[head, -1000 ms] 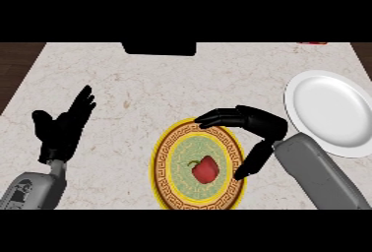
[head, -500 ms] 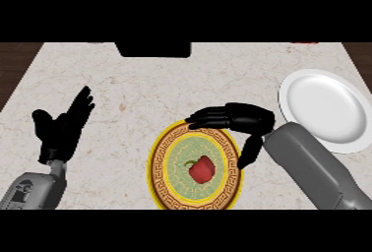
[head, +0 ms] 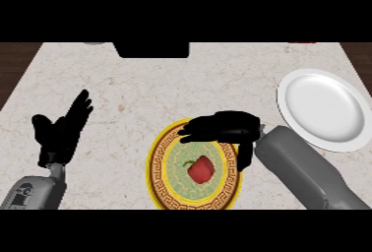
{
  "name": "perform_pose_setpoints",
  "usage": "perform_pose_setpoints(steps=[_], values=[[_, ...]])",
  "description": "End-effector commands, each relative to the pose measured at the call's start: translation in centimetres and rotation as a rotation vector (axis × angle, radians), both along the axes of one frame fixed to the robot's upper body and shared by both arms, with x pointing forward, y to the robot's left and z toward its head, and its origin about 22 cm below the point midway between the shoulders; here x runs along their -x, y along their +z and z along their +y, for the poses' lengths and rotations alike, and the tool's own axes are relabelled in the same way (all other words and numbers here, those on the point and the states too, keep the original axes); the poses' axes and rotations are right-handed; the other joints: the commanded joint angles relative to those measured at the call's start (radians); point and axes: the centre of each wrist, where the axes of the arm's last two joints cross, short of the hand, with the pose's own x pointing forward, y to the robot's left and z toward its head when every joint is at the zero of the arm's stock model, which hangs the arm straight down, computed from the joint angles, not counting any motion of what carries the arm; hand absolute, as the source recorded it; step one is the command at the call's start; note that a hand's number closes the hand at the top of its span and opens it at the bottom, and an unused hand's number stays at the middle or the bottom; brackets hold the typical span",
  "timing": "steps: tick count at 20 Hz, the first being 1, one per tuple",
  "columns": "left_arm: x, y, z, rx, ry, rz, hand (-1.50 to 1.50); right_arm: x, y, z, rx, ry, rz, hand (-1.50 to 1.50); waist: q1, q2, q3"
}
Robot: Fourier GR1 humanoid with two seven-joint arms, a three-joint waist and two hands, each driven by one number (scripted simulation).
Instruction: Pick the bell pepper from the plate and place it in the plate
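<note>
A red bell pepper [head: 201, 170] lies in the middle of a green plate with a yellow patterned rim [head: 161, 184], near the counter's front. My right hand [head: 227, 126] hovers over the plate's far rim, just beyond the pepper, fingers spread and pointing left, thumb hanging down at the pepper's right. It holds nothing. A plain white plate [head: 323, 108] sits at the right, empty. My left hand [head: 62, 130] rests open at the left, fingers up.
A dark box-like object [head: 151, 49] sits at the counter's far edge, centre. A small red thing [head: 301, 43] shows at the far right edge. The marble counter [head: 145, 88] ends in dark wood at both sides.
My right hand has moved left and toward me, from the patterned plate's right rim to above its far rim, close to the pepper. The left hand has stayed put.
</note>
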Motion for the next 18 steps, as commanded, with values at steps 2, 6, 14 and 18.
perform_pose_setpoints(steps=[2, 6, 14, 18], values=[[0.4, 0.6, 2.3, 0.001, -0.005, 0.006, 0.0, -0.6, 0.1, 0.8, 0.118, -0.018, -0.061, -1.5, 0.003, 0.0, 0.0], [0.0, 0.8, -0.4, -0.004, 0.014, 0.005, 0.0, 0.7, 0.9, 2.1, 0.182, 0.023, -0.099, -1.5, -0.004, -0.001, 0.0], [-0.5, -0.5, 0.3, 0.004, 0.015, 0.0, 0.0, 1.4, -0.5, 5.1, 0.23, 0.011, -0.106, -1.5, -0.001, 0.001, 0.0], [0.1, 0.2, -0.6, -0.003, -0.008, 0.008, 0.0, 2.3, -1.4, 6.2, 0.248, -0.001, -0.123, -1.5, -0.001, 0.0, 0.0]])
